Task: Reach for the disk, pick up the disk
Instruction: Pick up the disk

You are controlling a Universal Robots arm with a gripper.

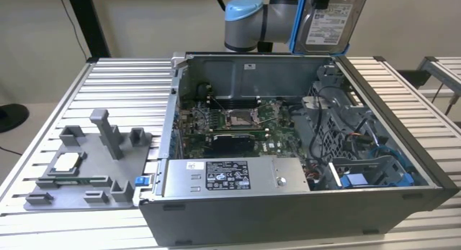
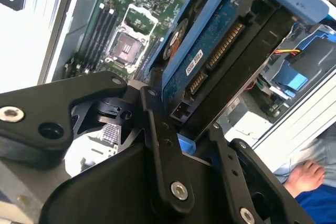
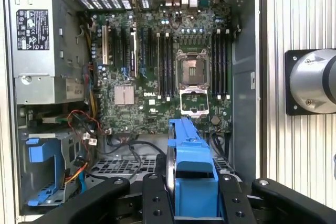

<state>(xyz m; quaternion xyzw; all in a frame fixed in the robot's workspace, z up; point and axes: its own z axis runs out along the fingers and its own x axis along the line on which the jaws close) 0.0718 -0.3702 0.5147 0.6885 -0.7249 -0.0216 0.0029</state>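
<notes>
The disk [image 1: 327, 18], a silver-grey drive with a white label in a blue bracket, hangs upright in the air above the back edge of the open computer case [image 1: 403, 169]. In both wrist views my gripper [image 3: 190, 182] is shut on it. Black fingers [image 3: 155, 198] press the blue bracket [image 3: 191, 169] from both sides. In the second wrist view the disk [image 2: 220, 51] shows its blue circuit board and connector, and the gripper [image 2: 181, 111] clamps its lower end. The arm's blue-capped joint [image 1: 245, 20] sits just to the exterior view's left of the disk.
Inside the case lie the motherboard [image 3: 173, 61], a long grey box with a label [image 1: 230, 177] and a blue drive cage [image 3: 44, 156]. A grey fixture with a small silver chip [image 1: 66, 162] stands on the slatted table at the exterior view's left. A person's hand [image 2: 304, 174] is beside the case.
</notes>
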